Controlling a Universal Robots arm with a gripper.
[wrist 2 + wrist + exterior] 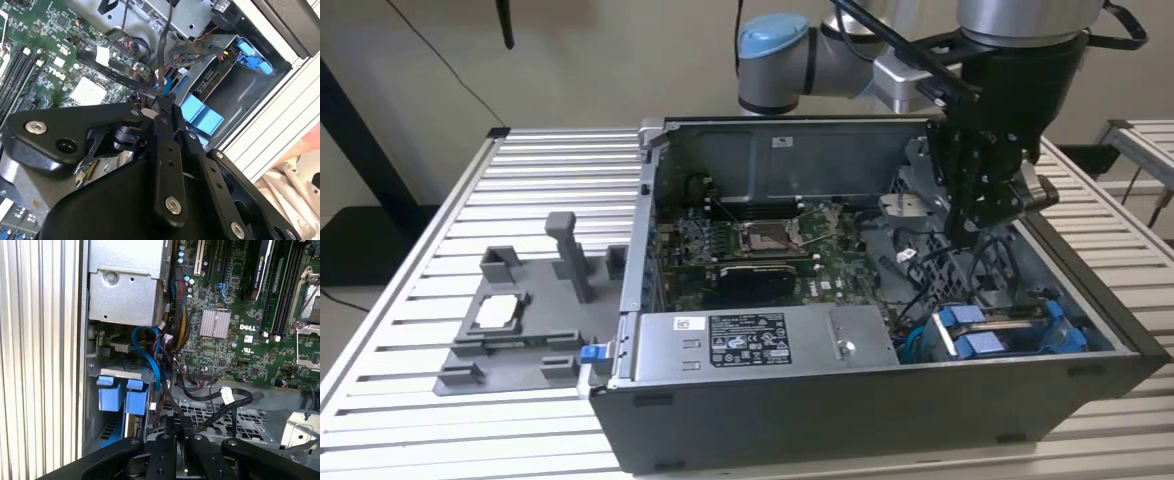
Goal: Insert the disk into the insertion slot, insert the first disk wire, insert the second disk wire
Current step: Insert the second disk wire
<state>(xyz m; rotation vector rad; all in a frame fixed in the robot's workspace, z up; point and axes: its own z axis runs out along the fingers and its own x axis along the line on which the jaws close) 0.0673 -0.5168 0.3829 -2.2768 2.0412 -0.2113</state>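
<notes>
In the exterior view, the grey labelled metal power-supply box [761, 340] lies along the near edge of the open dark computer case [854, 420]. At its 3 o'clock, the dark grey drive-cage insertion slot [981, 345] holds the silver-grey disk [1014, 318] in its bright blue carrier. At the slot's 12 o'clock, the black gripper [983, 228] hangs inside the case, jaws closed on a thin black cable [160, 65]. At the case's 9 o'clock, a grey plastic fixture tray [520, 350] rests on the slatted metal table [547, 170].
</notes>
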